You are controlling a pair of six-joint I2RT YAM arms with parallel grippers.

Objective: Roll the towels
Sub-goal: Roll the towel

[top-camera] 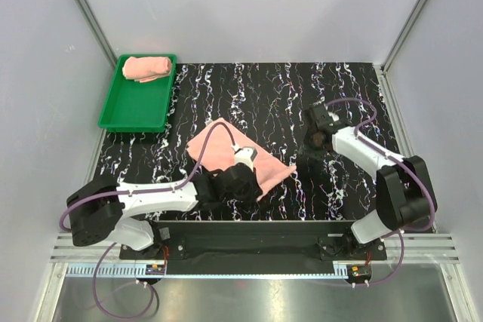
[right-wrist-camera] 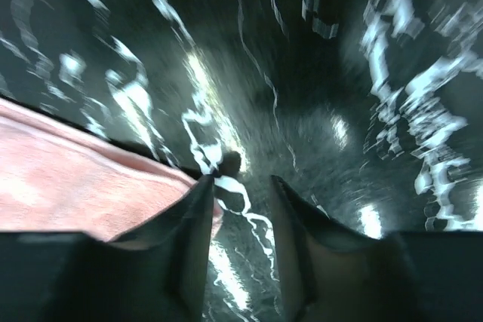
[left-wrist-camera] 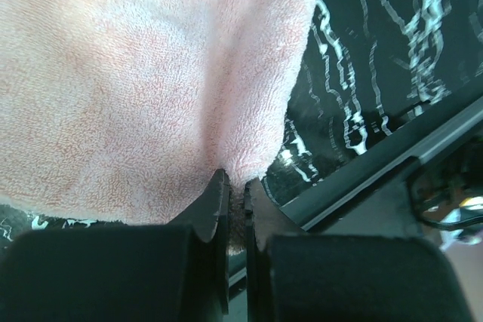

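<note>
Left claw (left-wrist-camera: 236,186), clenched on the towel (top-camera: 268,171), hides its near part. The long axis slants toward the near-right corner of the table (top-camera: 302,96). Right claw (right-wrist-camera: 241,186) gapes empty.

Rolled towel (top-camera: 147,68): salmon-pink terry bundle, lying at the far end of the green tray (top-camera: 136,105). Flat towel (top-camera: 217,152): same cloth, spread diagonally on the desk (top-camera: 302,96), near edge pinched in the left gripper (left-wrist-camera: 235,186).
</note>
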